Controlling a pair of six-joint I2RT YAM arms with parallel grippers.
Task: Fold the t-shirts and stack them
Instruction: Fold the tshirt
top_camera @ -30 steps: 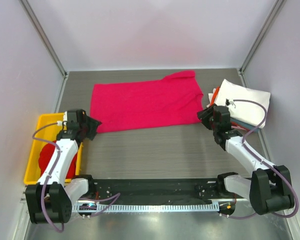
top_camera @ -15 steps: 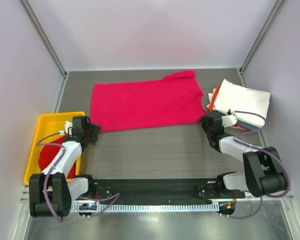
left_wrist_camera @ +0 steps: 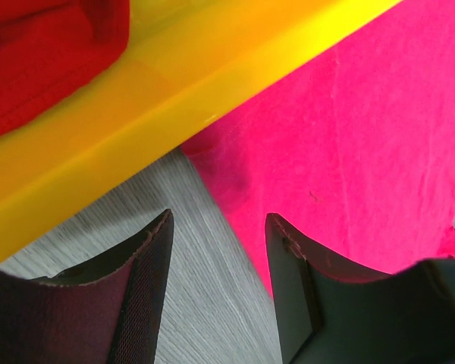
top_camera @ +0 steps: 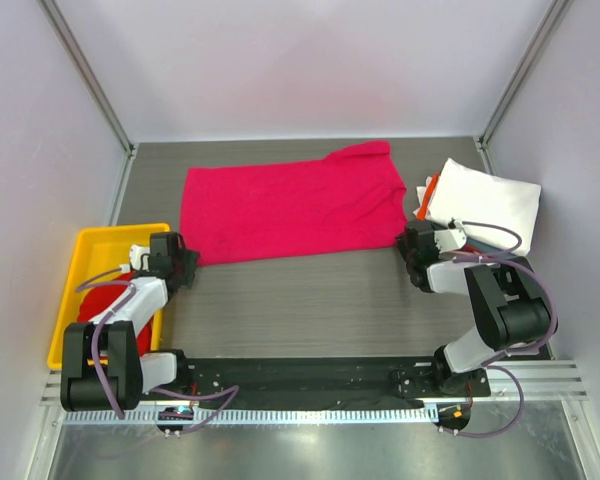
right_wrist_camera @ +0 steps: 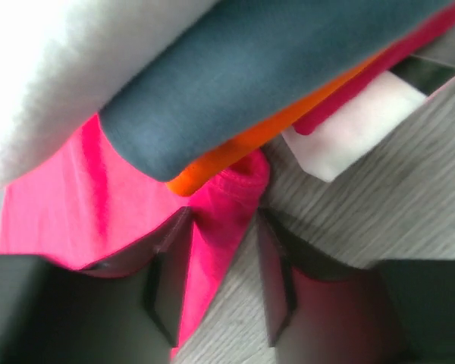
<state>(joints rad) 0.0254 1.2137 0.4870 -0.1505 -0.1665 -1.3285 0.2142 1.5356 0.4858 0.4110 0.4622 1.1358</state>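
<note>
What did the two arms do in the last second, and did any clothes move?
The left arm and right arm sank and folded back toward their bases, bringing their jaws low at the near corners of the pink t-shirt. Both sets of jaws are open; nothing was grabbed or released. That shirt, the folded stack and the yellow tray with its red shirt stayed put.

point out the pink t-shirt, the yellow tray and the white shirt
pink t-shirt [top_camera: 290, 215], top view, middle of the cloth
yellow tray [top_camera: 100, 250], top view, bare far end
white shirt [top_camera: 490, 203], top view, middle
</note>
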